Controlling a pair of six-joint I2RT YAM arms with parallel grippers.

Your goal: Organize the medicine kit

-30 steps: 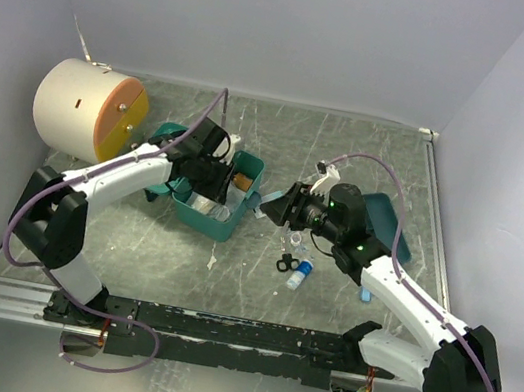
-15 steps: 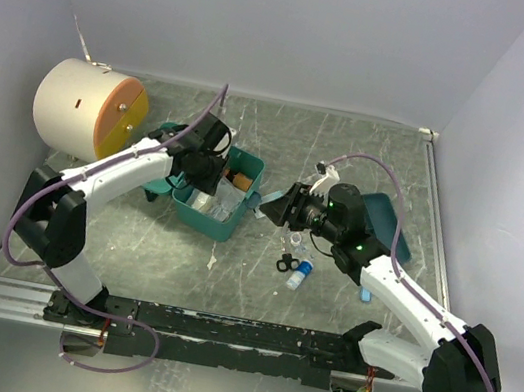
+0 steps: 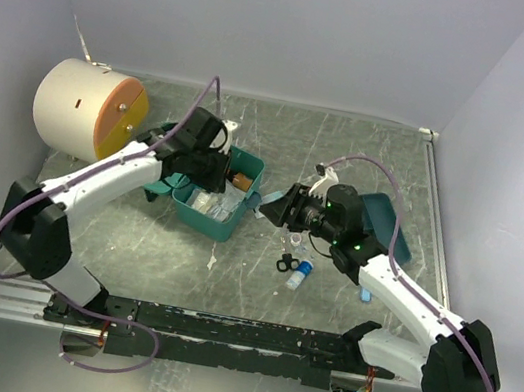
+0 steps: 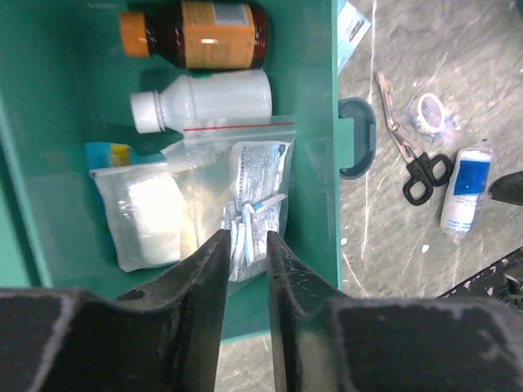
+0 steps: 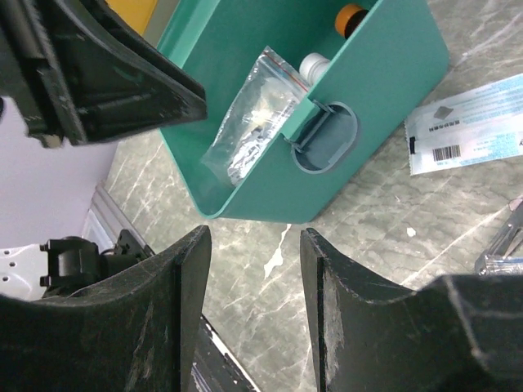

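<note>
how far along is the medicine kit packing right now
Done: amber bottle, white bottle and zip bag lie in the medicine kit. In hand: nothing; left end effector, above the kit, and right end effector are open, empty. Left: scissors, tape roll, blue-and-white cylinder and flat packet on the table.

Medicine kit [image 4: 324, 82] open-topped; bottles [image 4: 204, 102], bags [image 4: 147, 216] crowd floor; scissors [image 4: 400, 135], roll [image 4: 466, 188] beside.

Looked like a robot lab test cell, not anyone's home. Blank pale walls [image 3: 272, 25] boxed in a scratched grey table [image 3: 284, 129] on three sides. A left arm [image 3: 108, 179] and right arm [image 3: 406, 301] sat bolted to a black rail [image 3: 238, 332], with purple cables [image 3: 370, 158] looping off them.
</note>
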